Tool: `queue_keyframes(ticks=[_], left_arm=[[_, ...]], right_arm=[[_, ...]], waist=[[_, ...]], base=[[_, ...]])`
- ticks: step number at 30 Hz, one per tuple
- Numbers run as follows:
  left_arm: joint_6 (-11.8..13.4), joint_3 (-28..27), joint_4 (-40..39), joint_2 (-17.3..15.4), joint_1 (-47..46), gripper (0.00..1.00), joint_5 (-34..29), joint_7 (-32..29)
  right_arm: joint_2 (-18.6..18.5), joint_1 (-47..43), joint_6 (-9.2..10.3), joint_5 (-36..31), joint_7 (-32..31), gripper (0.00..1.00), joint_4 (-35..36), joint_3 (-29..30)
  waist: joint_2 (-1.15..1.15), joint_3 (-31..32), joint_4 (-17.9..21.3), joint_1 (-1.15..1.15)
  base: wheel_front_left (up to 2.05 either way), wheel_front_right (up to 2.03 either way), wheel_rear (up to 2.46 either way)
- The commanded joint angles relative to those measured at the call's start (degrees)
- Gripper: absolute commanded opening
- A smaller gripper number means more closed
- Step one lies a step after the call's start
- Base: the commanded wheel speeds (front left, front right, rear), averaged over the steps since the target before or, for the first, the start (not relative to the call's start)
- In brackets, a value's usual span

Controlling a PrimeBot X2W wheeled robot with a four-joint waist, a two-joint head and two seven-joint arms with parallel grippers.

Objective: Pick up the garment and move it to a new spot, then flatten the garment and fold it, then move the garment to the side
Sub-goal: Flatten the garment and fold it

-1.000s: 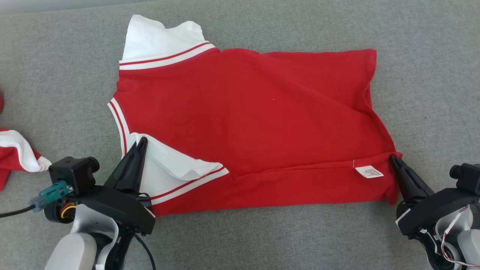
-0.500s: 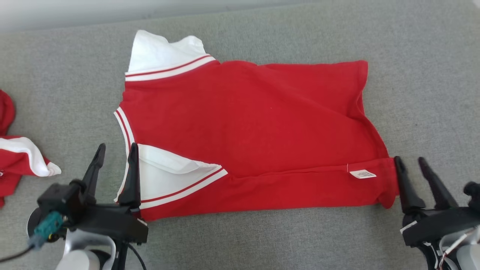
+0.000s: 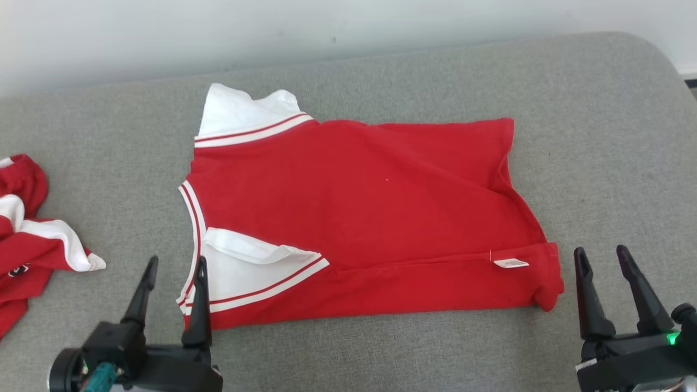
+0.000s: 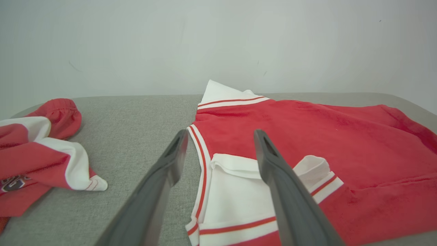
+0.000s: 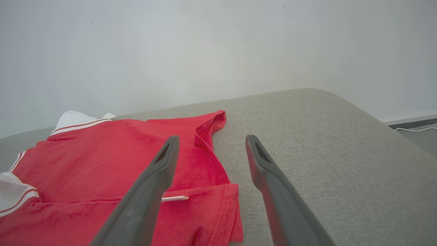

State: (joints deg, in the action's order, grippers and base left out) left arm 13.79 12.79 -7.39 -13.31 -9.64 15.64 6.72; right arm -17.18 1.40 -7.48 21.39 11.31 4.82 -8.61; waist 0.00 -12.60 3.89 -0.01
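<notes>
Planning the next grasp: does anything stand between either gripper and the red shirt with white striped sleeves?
Nothing visible does. The left gripper is open over the red shirt's white sleeve edge; the right gripper is open beside its hem corner, with bare grey cushion between.

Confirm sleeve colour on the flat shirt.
White sleeve with a thin red stripe near the cuff. Best in the left wrist view.

Left gripper [image 3: 178,261], right gripper [image 3: 600,250]: fingers opened, garment [image 3: 370,207] released.
</notes>
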Motion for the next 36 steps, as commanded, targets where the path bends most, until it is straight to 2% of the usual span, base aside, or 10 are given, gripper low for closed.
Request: queue_keyframes(ticks=[1,14,22,31,36], left_arm=[[0.28,0.11,0.3,-0.08,1.11,1.0,-0.14,0.56],[1.36,0.67,1.94,0.67,6.74,1.0,1.24,2.03],[1.35,0.85,2.54,0.35,6.88,1.0,1.54,2.44],[1.52,1.57,2.92,0.17,5.98,1.0,1.35,0.87],[0.57,2.35,5.18,0.38,4.58,1.0,2.55,-2.02]], right_arm=[[0.26,-0.79,-0.02,-0.58,0.07,1.0,0.45,-0.08],[1.21,-6.5,-0.02,-5.39,-2.53,1.0,4.45,-1.93],[1.93,-7.64,-0.02,-5.23,-3.3,1.0,4.98,-2.08],[2.0,-6.99,-0.02,-4.57,-3.78,1.0,4.75,-2.23],[1.83,-5.89,-0.02,-4.01,-5.19,1.0,1.78,-1.31]], waist=[[0.0,1.11,-0.04,0.01],[0.0,5.66,-0.26,0.01],[0.0,6.52,-0.41,0.01],[0.0,5.92,-0.67,0.01],[0.0,4.46,-0.63,0.01]], base=[[0.0,0.0,0.0],[0.0,0.0,0.0],[0.0,0.0,0.0],[0.0,0.0,0.0],[0.0,0.0,0.0]])
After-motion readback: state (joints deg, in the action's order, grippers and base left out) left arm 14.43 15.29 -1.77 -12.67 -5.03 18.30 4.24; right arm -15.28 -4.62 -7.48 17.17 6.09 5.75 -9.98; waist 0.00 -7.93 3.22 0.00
